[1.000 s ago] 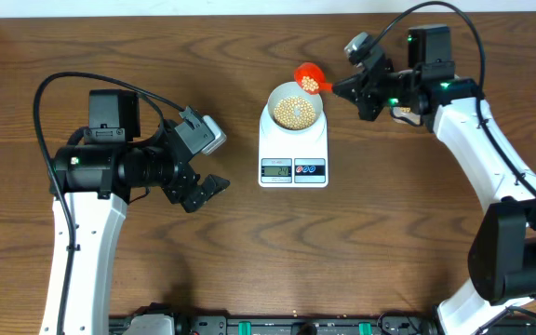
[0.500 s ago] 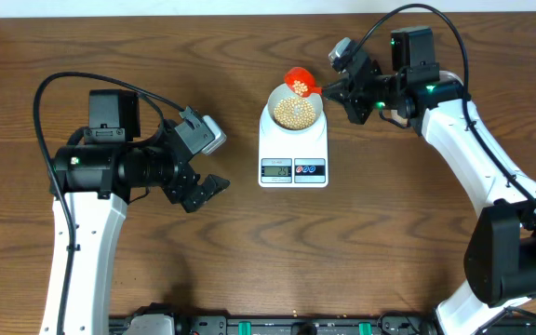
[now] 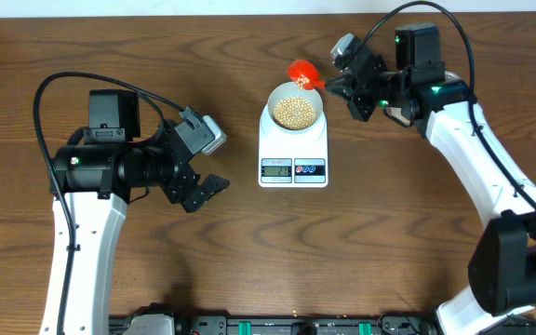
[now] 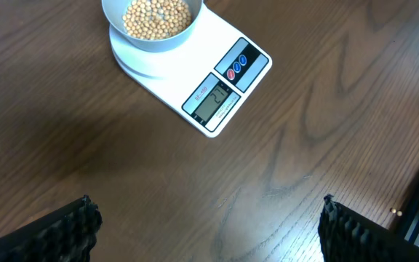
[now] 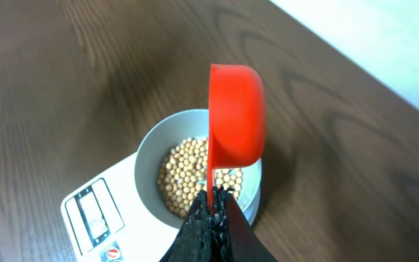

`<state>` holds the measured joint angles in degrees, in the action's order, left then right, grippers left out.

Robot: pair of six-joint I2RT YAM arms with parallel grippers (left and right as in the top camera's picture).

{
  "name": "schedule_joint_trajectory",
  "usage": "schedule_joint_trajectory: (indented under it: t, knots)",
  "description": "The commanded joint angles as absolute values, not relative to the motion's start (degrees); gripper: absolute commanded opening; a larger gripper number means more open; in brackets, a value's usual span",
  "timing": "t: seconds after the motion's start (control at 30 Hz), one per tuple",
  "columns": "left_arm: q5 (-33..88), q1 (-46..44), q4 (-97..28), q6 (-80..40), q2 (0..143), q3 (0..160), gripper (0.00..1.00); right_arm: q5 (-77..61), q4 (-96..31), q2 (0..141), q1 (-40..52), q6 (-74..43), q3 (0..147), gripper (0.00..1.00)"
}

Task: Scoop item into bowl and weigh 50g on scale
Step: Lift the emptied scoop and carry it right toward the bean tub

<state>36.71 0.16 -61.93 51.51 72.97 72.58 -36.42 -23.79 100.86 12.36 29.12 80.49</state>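
We are watching the beans (image 3: 294,112): they are lying heaped in the bowl (image 4: 155,45), which is sitting on the round end of the scale (image 3: 293,149), just ahead of and below our right fingers. The display (image 4: 214,101) is facing away from those fingers, toward our base, and we can read its figure in the left wrist view.

Our right gripper (image 5: 211,215) is clamping the thin handle of the red scoop (image 5: 236,109), jaws drawn narrow on it. The scoop's long axis is running straight out from the fingertips, so the cup is hanging beyond them, over the rim of the bowl on the side away from the display. In the wrist view the cup is showing edge-on, and we cannot tell whether beans are lying in it.

We are judging this as the topping-up step. What the next move turns on is that the cup is standing over the bowl and not outside it, so a roll about the handle's axis should be dropping beans inside the rim. A small roll seems wise, since a spill past the rim would miss the scale.

Our left gripper (image 3: 206,193) is hanging well apart from the scale, off to the side opposite the scoop, its jaws spread wide and gripping nothing. The right arm is clearly the nearer one.
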Motion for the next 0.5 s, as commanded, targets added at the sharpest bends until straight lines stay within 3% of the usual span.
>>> schedule_joint_trajectory:
  t: [0.0, 0.47]
  knots:
    - [36.42, 0.36, -62.13, 52.47, 73.30, 73.73, 0.98, -32.73, -23.83, 98.13, 12.49, 31.03, 80.44, 0.01]
    - [36.42, 0.36, -62.13, 52.47, 73.30, 73.73, 0.98, -31.48, -26.72, 98.26, 13.54, 33.10, 80.44, 0.01]
